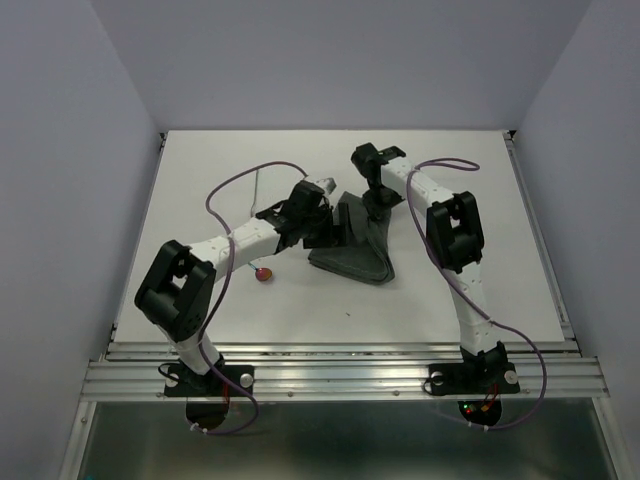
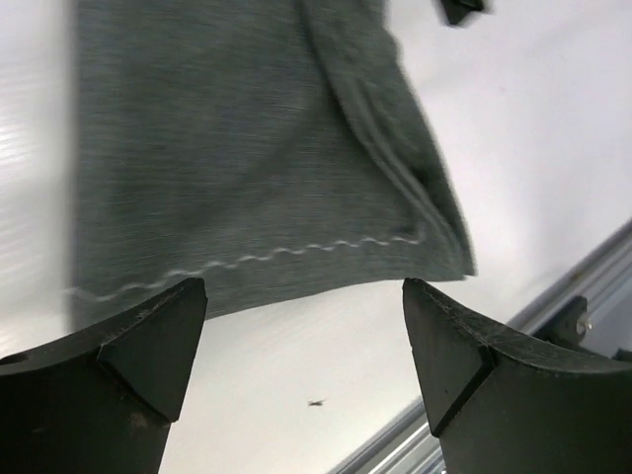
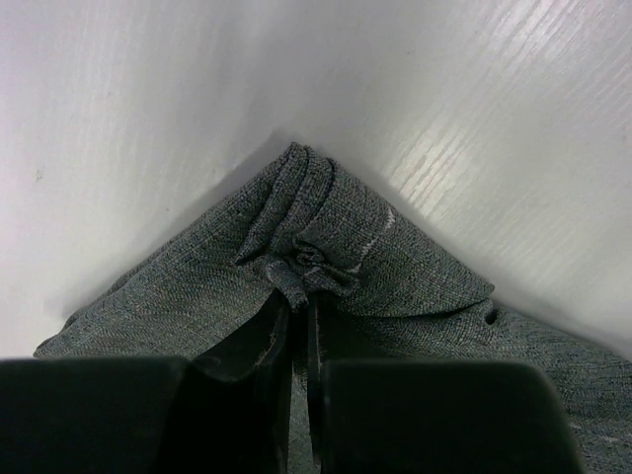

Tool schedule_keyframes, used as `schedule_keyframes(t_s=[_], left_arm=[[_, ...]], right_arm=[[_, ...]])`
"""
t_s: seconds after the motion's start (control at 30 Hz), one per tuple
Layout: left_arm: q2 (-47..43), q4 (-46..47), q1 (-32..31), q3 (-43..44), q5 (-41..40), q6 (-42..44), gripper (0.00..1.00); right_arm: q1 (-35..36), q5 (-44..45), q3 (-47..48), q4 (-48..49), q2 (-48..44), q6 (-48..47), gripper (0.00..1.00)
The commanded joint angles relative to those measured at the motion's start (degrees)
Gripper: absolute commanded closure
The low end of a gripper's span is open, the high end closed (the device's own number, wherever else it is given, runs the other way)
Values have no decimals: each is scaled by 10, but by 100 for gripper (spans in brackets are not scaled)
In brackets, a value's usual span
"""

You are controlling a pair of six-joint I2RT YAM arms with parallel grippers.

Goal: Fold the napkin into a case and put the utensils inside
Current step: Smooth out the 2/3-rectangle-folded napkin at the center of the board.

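Left gripper [image 2: 304, 296] hangs spread wide over the stitched edge of the dark grey fabric napkin [image 2: 247, 148], which lies folded and rumpled mid white table [image 1: 200, 180]. A small red-bowled spoon [image 1: 263, 273] lies just left of it. Farther back, right gripper [image 3: 299, 306] pinches a bunched napkin corner.

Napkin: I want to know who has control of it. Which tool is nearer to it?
Right. The right tool is shut on a bunched corner of the napkin; the left tool stands open just off its stitched edge, gripping nothing.
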Motion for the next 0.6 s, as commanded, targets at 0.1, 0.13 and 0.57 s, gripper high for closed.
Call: schedule_keyframes(t_s=[0.1, 0.13, 0.57], left_arm=[[48, 6, -90, 89, 7, -15, 8], [55, 8, -97, 105, 6, -22, 8], [164, 20, -147, 170, -19, -73, 9]], right_arm=[[-8, 47, -57, -117, 59, 15, 99], [-8, 48, -56, -116, 58, 14, 99], [-8, 68, -61, -117, 44, 5, 99]])
